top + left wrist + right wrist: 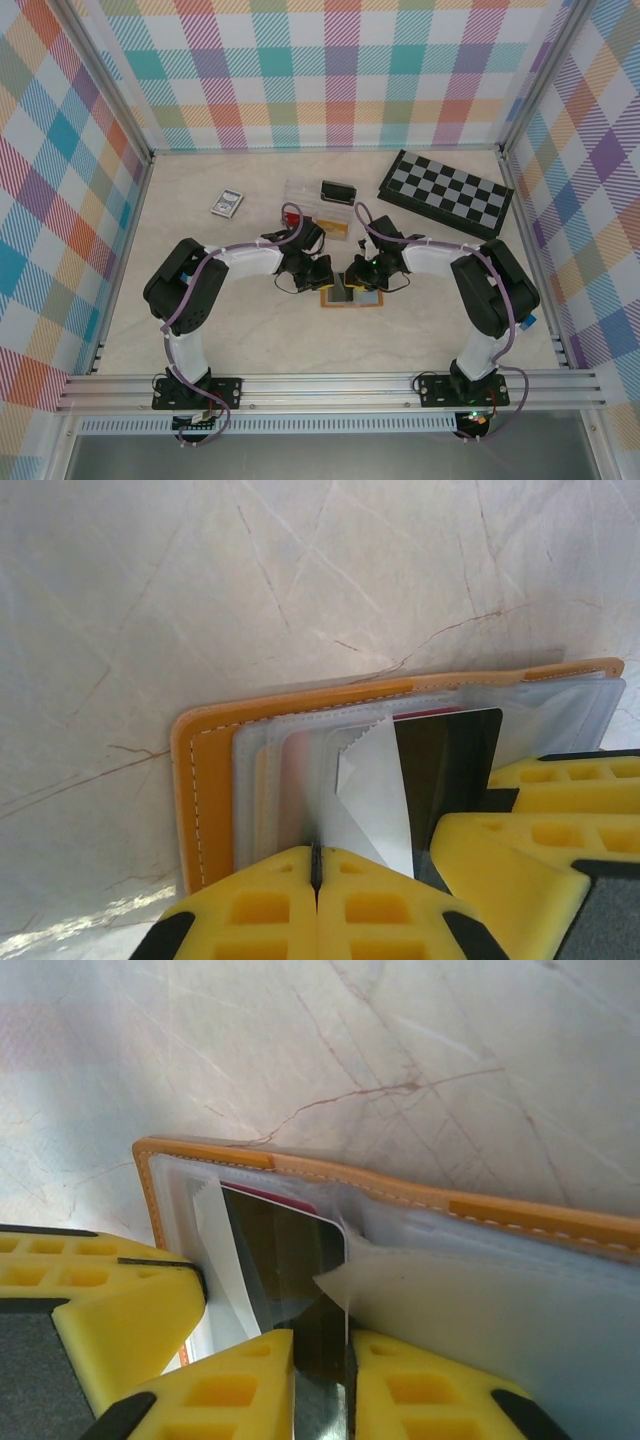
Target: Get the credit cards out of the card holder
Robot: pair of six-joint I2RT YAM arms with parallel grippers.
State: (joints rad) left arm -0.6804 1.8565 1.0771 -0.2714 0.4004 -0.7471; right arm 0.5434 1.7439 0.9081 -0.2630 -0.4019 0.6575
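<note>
The orange-tan card holder (350, 297) lies open on the marble table between my two grippers, its stitched edge (205, 800) (520, 1218) framing clear sleeves. My left gripper (320, 277) (317, 865) is shut on the edge of one clear sleeve. A dark credit card (450, 770) (285, 1260) stands partly out of the sleeves, with a red card edge behind it. My right gripper (362, 277) (322, 1360) is closing on this dark card, which shows in the narrow gap between its fingers. A white sleeve flap (340, 1282) touches its right finger.
A folded chessboard (445, 192) lies at the back right. A clear plastic box (315, 200) and a small black item (338, 190) sit behind the grippers. A small card pack (226, 204) lies at the back left. Plaid walls enclose the table.
</note>
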